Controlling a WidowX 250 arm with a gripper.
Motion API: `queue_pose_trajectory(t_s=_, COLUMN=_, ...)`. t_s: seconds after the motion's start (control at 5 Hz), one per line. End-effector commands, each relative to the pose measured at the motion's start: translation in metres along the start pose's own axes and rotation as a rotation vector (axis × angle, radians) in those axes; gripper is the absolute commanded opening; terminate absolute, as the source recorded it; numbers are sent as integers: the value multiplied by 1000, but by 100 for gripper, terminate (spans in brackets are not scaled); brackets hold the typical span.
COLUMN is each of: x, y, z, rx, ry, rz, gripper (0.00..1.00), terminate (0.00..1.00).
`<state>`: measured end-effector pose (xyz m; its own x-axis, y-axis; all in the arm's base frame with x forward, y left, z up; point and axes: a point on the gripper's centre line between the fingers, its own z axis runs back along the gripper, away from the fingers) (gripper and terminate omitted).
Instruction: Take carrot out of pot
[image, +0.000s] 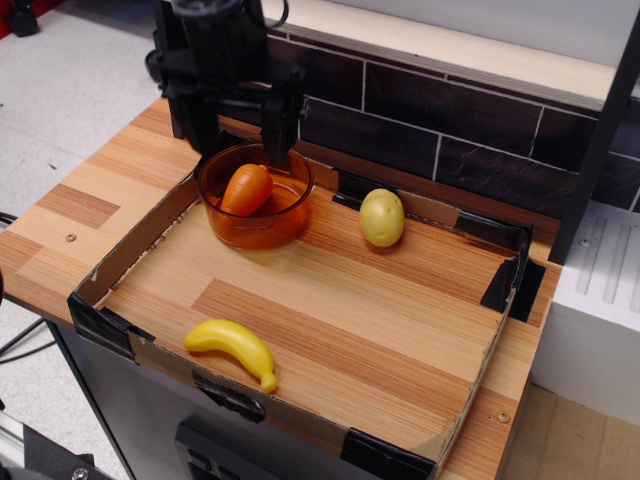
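Observation:
The orange carrot lies tilted inside the round amber pot at the back left of the cardboard tray. My black gripper hangs open just above the pot's far rim, one finger on the left and one finger on the right, the carrot below and slightly in front of the gap. It holds nothing.
A yellowish potato sits right of the pot. A yellow banana lies near the tray's front edge. The low cardboard tray wall rings the wooden surface. A dark brick backsplash stands behind.

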<state>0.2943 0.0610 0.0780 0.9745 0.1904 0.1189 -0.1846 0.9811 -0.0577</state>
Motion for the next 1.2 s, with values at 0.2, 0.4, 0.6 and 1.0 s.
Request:
queue_pose_trajectory(t_s=0.2, x=21, y=8, z=-27, rx=62, ry=-29, rz=39, gripper=100, terminate=0)
queue_pose_trajectory(t_s=0.4, x=20, y=7, z=-32, rx=68, ry=-30, rz=50, gripper=100, terminate=0)
queue_pose_trajectory(t_s=0.6, x=19, y=6, z=-37, rx=77, ry=-29, rz=60, gripper=100, terminate=0)
queue_pose_trajectory(t_s=1.0, x=20, y=11, z=-51, rx=120, ry=-31, rz=88, gripper=100, terminate=0)
